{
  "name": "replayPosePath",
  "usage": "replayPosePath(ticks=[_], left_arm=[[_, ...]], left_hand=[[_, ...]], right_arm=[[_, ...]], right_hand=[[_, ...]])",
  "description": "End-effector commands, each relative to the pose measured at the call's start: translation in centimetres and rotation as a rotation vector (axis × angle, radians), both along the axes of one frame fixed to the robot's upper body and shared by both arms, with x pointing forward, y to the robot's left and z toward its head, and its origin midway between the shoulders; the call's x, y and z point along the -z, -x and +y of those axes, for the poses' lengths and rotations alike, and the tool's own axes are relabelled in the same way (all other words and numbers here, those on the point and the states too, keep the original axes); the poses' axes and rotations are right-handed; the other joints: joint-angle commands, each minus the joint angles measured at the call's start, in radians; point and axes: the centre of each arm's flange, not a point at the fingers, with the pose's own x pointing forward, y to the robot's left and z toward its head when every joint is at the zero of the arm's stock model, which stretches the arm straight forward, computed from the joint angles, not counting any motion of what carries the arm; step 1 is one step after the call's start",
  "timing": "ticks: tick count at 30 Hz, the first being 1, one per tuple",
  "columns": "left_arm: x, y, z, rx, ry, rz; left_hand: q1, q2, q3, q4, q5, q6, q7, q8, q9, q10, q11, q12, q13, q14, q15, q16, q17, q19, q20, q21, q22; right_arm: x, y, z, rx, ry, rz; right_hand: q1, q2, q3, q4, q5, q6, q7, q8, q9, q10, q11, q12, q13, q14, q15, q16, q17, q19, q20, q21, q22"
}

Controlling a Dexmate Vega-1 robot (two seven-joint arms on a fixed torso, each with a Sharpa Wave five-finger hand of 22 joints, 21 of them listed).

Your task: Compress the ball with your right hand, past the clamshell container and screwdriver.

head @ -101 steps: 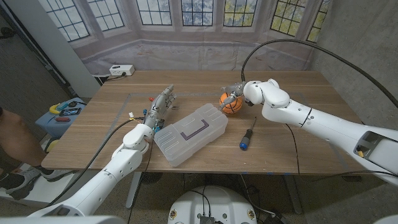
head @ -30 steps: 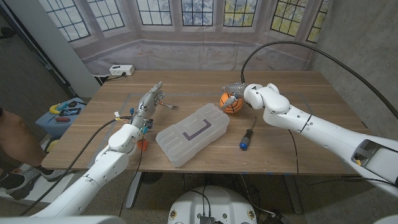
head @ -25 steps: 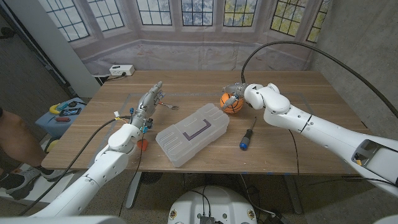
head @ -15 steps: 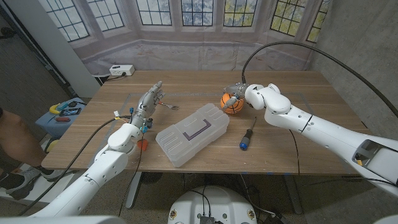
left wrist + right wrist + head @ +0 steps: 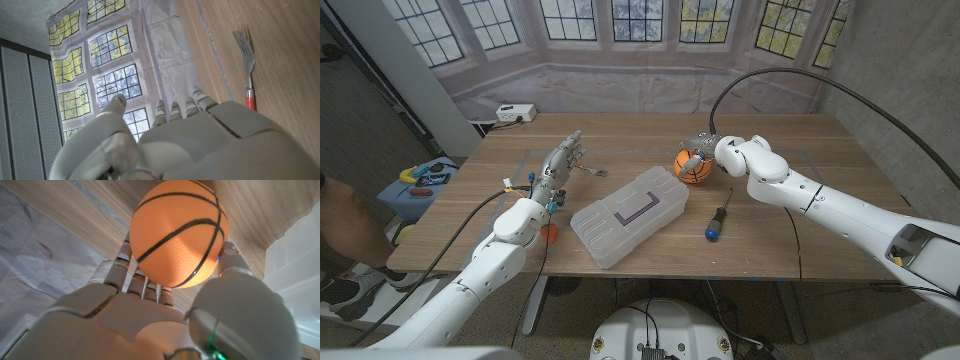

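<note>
Now the right hand (image 5: 699, 153) fingers (image 5: 134, 282) — curled — grip the ball (image 5: 179, 232).

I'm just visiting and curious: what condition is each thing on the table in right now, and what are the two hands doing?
Ball: on the table, gripped by the right hand.
Right hand: fingers wrapped around the ball.
Left hand: open, holding nothing.
Clamshell container: closed, lying flat.
Screwdriver: lying loose on the table.
Fork: lying flat, untouched.
</note>
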Motion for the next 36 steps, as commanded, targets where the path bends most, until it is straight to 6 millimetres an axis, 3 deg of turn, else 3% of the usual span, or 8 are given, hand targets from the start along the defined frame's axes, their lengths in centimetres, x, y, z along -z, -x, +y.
replayPosePath(ticks=[1, 8, 17, 29, 36], left_arm=[[-0.2, -0.1, 0.2, -0.006, -0.002, -0.003], [-0.1, -0.2, 0.4, -0.009, 0.003, 0.001], [0.0, -0.3, 0.5, -0.008, 0.005, 0.003], [0.0, -0.4, 0.0, 0.000, 0.005, -0.002], [0.0, -0.3, -0.2, 0.003, 0.001, -0.003]], left_hand=[[-0.008, 0.000, 0.007, -0.004, 0.006, 0.010, 0.002, 0.005, 0.005, 0.008, 0.005, 0.007, 0.001, 0.005, 0.003, 0.004, 0.002, 0.001, 0.006, 0.000, 0.004], [-0.010, -0.001, 0.008, -0.005, 0.006, 0.012, 0.002, 0.005, 0.005, 0.006, 0.005, 0.006, 0.001, 0.004, 0.003, 0.004, 0.002, 0.001, 0.006, 0.000, 0.004], [-0.012, 0.000, 0.010, -0.007, 0.006, 0.017, 0.002, 0.005, 0.005, 0.007, 0.004, 0.006, 0.001, 0.004, 0.003, 0.004, 0.002, 0.001, 0.005, 0.000, 0.004], [-0.014, -0.001, 0.012, -0.009, 0.006, 0.021, 0.005, 0.005, 0.005, 0.008, 0.004, 0.006, 0.001, 0.005, 0.004, 0.004, 0.002, 0.001, 0.005, 0.000, 0.004], [-0.015, -0.001, 0.013, -0.010, 0.006, 0.023, 0.004, 0.005, 0.005, 0.009, 0.004, 0.007, 0.001, 0.005, 0.003, 0.004, 0.002, 0.002, 0.006, 0.000, 0.004]], right_arm=[[0.1, -0.4, -0.1, -0.013, 0.006, -0.011], [-0.1, -0.5, 0.0, -0.023, 0.001, -0.022], [-1.2, 0.2, 0.2, -0.026, -0.003, -0.037], [-1.6, 1.3, -0.1, -0.059, -0.034, -0.093], [-2.1, 2.0, -0.1, -0.074, -0.062, -0.110]], right_hand=[[0.016, -0.003, 0.012, 0.001, -0.001, 0.014, -0.001, 0.005, 0.002, 0.019, -0.002, 0.012, 0.007, 0.019, -0.005, 0.010, 0.006, 0.012, -0.003, 0.006, 0.005], [0.032, -0.007, 0.019, 0.001, 0.001, 0.041, -0.006, 0.014, 0.003, 0.040, -0.010, 0.032, 0.018, 0.044, -0.028, 0.017, 0.017, 0.026, -0.023, 0.009, 0.005], [0.032, -0.010, 0.020, 0.006, 0.001, 0.038, -0.006, 0.011, 0.005, 0.033, -0.008, 0.037, 0.025, 0.040, -0.023, 0.012, 0.024, 0.023, -0.015, 0.006, 0.005], [0.075, -0.017, 0.040, 0.002, 0.004, 0.142, -0.024, 0.049, 0.010, 0.132, -0.026, 0.098, 0.046, 0.141, -0.088, 0.039, 0.050, 0.086, -0.065, 0.026, 0.005], [0.082, -0.015, 0.044, 0.003, 0.003, 0.154, -0.025, 0.054, 0.010, 0.142, -0.028, 0.106, 0.050, 0.153, -0.094, 0.041, 0.057, 0.093, -0.071, 0.028, 0.005]])
